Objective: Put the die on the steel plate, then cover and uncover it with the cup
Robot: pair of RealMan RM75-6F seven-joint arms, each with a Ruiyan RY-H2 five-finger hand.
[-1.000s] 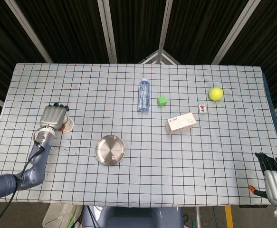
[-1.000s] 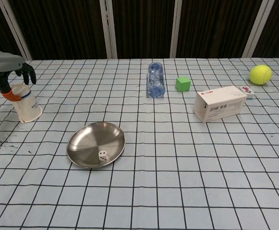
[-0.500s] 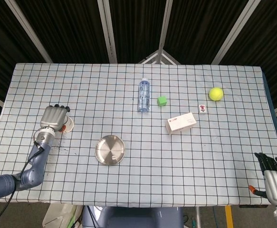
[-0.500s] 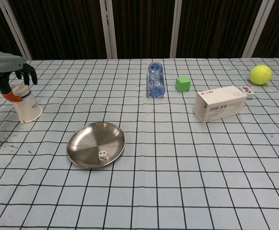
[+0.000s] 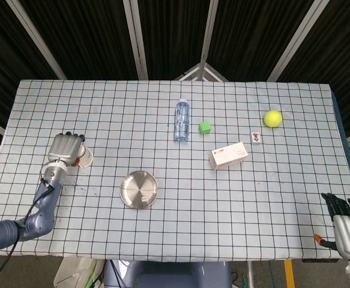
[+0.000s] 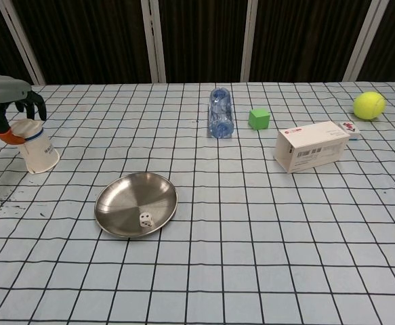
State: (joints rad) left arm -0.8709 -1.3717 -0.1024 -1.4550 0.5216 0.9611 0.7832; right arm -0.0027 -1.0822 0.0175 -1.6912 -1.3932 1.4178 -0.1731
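Observation:
The white die (image 6: 145, 219) lies inside the steel plate (image 6: 131, 198), near its front rim; from the head view the die (image 5: 143, 198) is a small speck on the plate (image 5: 132, 186). A white paper cup (image 6: 36, 149) stands upside down on the table, left of the plate. My left hand (image 6: 7, 101) is at the cup's top, fingers spread behind it and the orange thumb tip at its left side. In the head view this hand (image 5: 65, 150) covers only the cup's left edge. My right hand (image 5: 346, 225) rests at the table's front right corner, holding nothing.
A clear water bottle (image 6: 220, 112) lies on its side at the back centre, with a green cube (image 6: 259, 118) beside it. A white carton (image 6: 312, 145), a small tile (image 6: 349, 128) and a yellow tennis ball (image 6: 369, 105) sit to the right.
My left hand has slid slightly to the left at the cup, which stays put on the table. Die, plate and right hand are unchanged.

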